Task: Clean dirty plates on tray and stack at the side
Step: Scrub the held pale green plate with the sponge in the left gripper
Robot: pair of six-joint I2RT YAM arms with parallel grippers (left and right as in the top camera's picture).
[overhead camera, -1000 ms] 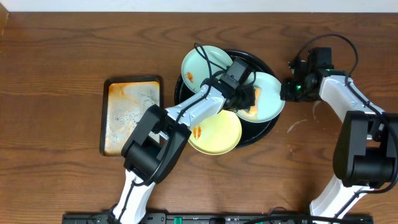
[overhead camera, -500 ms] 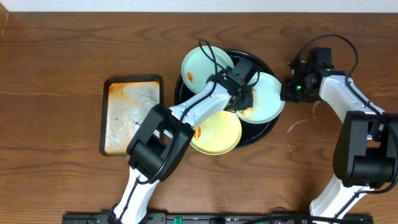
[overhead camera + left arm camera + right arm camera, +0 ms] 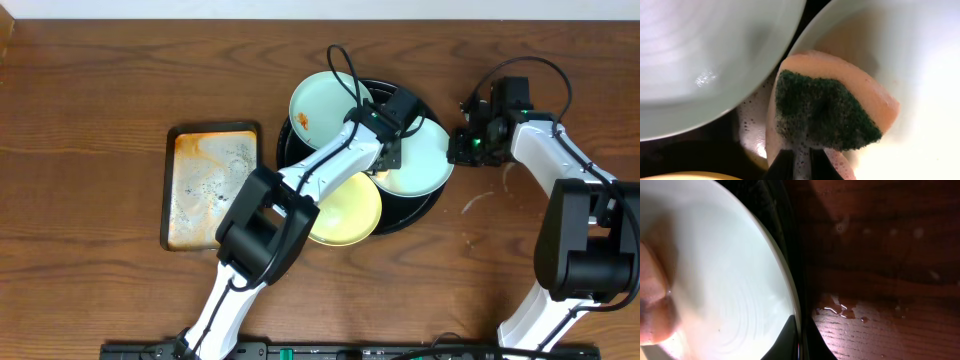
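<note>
The large round glossy black tray [image 3: 420, 212] sits near the middle of the brown wooden table [image 3: 90, 80]. All three small round plastic plates lie on it, side by side, with their edges meeting near its centre. The pale blue-green plate at the far left [image 3: 322, 100] carries a small orange smear [image 3: 303, 122] near its left edge. The pale yellow plate [image 3: 350, 212] lies on the near side and hangs over the tray's rim. The second pale blue-green plate [image 3: 422, 165] lies on the right side and reaches to the tray's right edge.

The left gripper [image 3: 801, 162] is over the tray where the two blue-green plates come close. Its jaws are clamped on an orange sponge [image 3: 825, 107] with a dark green scouring face. The sponge is foamy and rests on the left inner part of the right-hand plate, just beside the rim of the far-left one. White suds [image 3: 752, 125] lie on the bare black strip between the two plates.

The right gripper [image 3: 801, 341] is at the right edge of the right-hand plate, its two fingers closed on that plate's rim, just inside the tray's raised edge. Water drops [image 3: 837, 311] glisten on the wood just beside it.

A rectangular rust-stained metal tray [image 3: 210, 185] lies on the table left of the black tray, near it but apart.
</note>
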